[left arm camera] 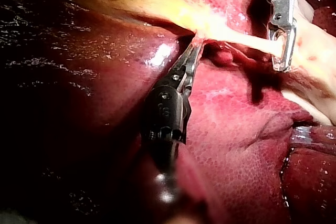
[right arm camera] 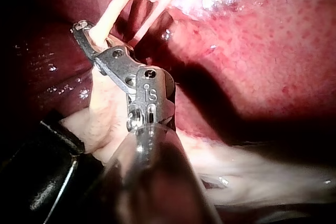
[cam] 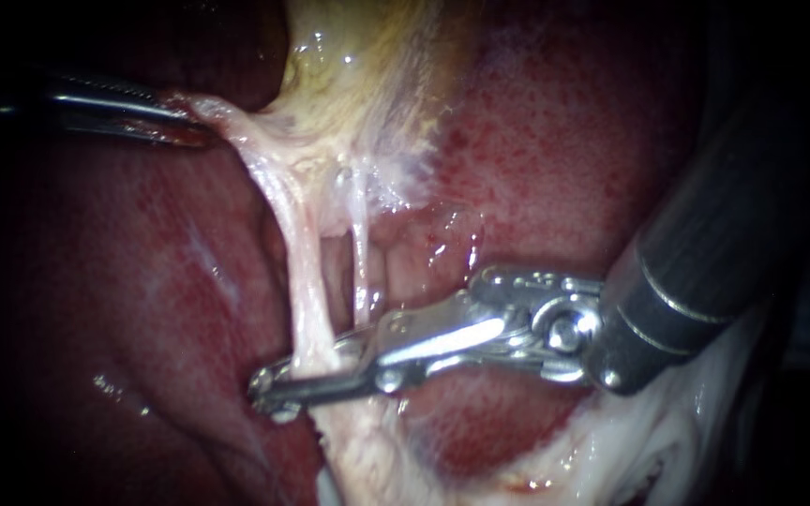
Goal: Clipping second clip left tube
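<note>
1. The left tube [cam: 297, 272] ran taut from the pale gallbladder tissue [cam: 236, 126] down towards the lower middle of the endoscope view. Its long axis was steep and leaned a little to the right as it went down.
2. The right instrument [cam: 278, 389] came in from the right and lay across that axis, close to square with it. Its claw reached past the tube, so the tips showed on the tube's far side.
3. The left tube sat inside that claw, low on its visible length. The claw was still partly open around it with a gap between its halves, and the right wrist view showed the tube entering near the claw's tip.
4. The thinner right tube [cam: 360, 262] stood just beside the left one and ended above the claw, outside it. The liver [cam: 564, 141] lay behind both.
5. The left instrument [cam: 185, 117] was well apart from the crossing, up at the tube's upper end. Its claw gripped the gallbladder tissue and drew it leftward.
6. The right instrument was therefore the one at the work, while the left only supplied tension.
7. I could make out no clip on the tube in any view.
8. In my judgement the next move turned on staying crosswise. The claw should squeeze fully, release, then back out along its own shaft without dragging the tube or catching the right tube.
</note>
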`<state>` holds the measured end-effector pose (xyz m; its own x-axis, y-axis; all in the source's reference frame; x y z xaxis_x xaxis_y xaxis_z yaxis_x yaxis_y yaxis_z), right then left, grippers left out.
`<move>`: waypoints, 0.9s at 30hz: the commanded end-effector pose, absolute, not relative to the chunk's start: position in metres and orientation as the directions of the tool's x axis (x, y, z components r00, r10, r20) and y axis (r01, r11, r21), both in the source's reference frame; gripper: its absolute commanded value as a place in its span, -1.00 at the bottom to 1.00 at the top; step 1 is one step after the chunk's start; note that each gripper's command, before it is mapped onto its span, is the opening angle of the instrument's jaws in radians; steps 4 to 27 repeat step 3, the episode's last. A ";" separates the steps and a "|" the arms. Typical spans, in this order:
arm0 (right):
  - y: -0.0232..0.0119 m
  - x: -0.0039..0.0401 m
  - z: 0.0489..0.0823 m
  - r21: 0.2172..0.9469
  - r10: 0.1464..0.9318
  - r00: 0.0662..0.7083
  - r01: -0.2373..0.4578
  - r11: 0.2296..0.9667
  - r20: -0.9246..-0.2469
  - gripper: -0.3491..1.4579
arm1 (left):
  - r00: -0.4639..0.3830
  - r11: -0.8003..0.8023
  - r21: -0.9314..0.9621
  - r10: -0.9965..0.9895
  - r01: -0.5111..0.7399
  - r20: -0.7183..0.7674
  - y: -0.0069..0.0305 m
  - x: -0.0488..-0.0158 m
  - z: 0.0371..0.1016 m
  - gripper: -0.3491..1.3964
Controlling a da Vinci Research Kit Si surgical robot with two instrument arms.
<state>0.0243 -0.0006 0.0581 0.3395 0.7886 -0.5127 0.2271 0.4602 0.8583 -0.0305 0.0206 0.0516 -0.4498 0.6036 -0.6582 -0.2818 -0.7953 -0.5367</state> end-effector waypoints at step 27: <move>-0.0007 0.0244 0.0583 0.858 0.788 0.340 0.227 0.460 -0.513 -1.00 | -0.450 -0.795 -0.537 0.604 -0.282 -0.658 0.0207 -0.0305 0.0517 -1.00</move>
